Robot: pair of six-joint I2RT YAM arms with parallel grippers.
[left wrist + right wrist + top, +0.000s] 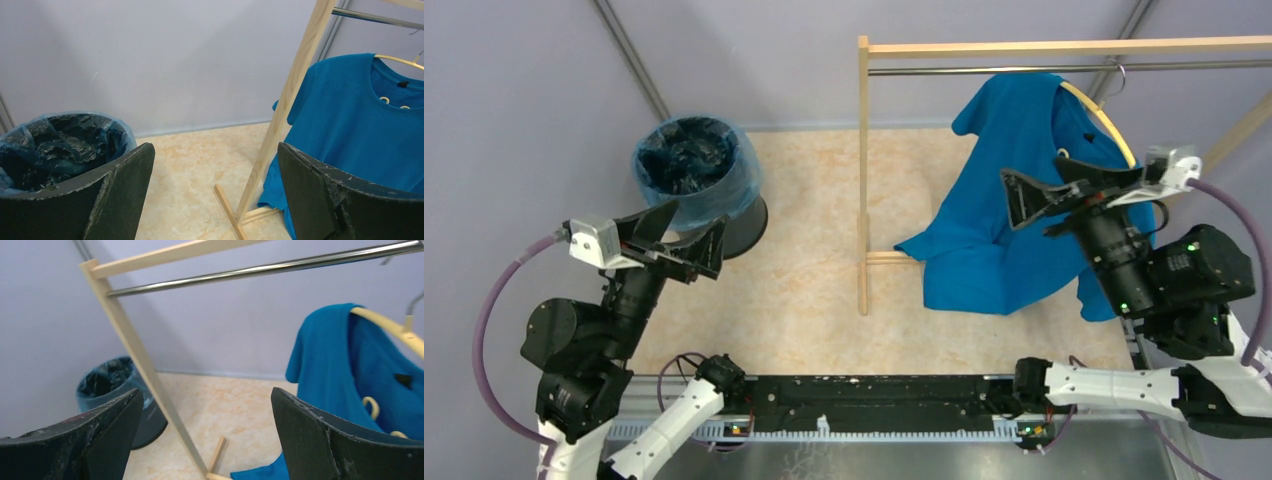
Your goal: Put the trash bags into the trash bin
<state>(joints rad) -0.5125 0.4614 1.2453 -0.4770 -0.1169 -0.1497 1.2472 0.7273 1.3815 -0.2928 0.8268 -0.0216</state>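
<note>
Bin: one trash bin [746,228], one trash bag [692,170] draped over its rim
Hands: my left gripper [215,150] and right gripper [207,392], both spread, empty
Overhead only: both my arms [614,310]

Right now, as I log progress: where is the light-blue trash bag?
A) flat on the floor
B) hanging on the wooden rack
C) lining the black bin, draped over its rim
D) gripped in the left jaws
C: the trash bag lines the trash bin, its edge folded over the rim.
</note>
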